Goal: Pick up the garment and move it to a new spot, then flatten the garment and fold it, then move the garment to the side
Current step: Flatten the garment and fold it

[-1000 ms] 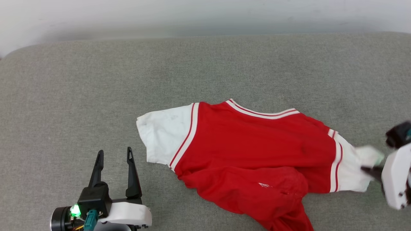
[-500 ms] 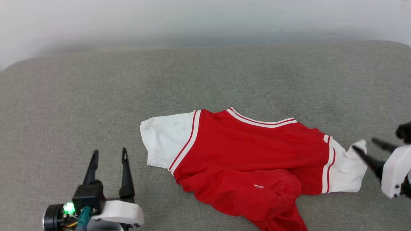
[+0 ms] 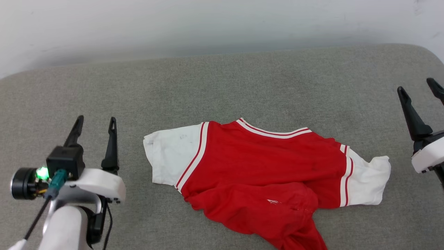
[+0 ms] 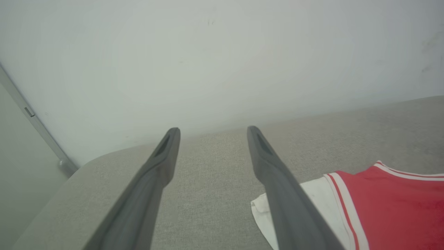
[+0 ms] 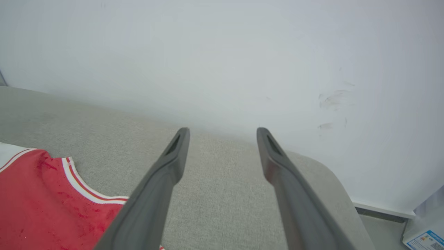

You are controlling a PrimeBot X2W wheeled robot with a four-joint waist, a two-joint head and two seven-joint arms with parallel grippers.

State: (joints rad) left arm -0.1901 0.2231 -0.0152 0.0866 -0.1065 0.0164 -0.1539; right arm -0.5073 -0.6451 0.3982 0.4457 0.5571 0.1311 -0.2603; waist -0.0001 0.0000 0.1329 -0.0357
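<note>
The garment (image 3: 263, 173), a red T-shirt with white sleeves and striped trim, lies crumpled on the grey cushioned surface (image 3: 215, 86), its lower body bunched toward the front edge. My left gripper (image 3: 96, 124) hovers open to the left of the white sleeve, holding nothing. My right gripper (image 3: 418, 86) stands open at the far right, apart from the other sleeve. In the left wrist view the garment (image 4: 378, 205) shows at lower right beside my open left gripper (image 4: 211, 130). In the right wrist view the garment (image 5: 45, 198) lies at lower left of my open right gripper (image 5: 222, 130).
A pale wall (image 3: 208, 24) runs along the far edge of the surface. The cushion's rounded corners show at far left (image 4: 86, 163) and far right (image 5: 329, 170). Bare grey fabric surrounds the shirt on all sides.
My right gripper opened, let go of the white sleeve and rose away to the right. The sleeve dropped flat. My left gripper moved up and left. The camera shifted slightly.
</note>
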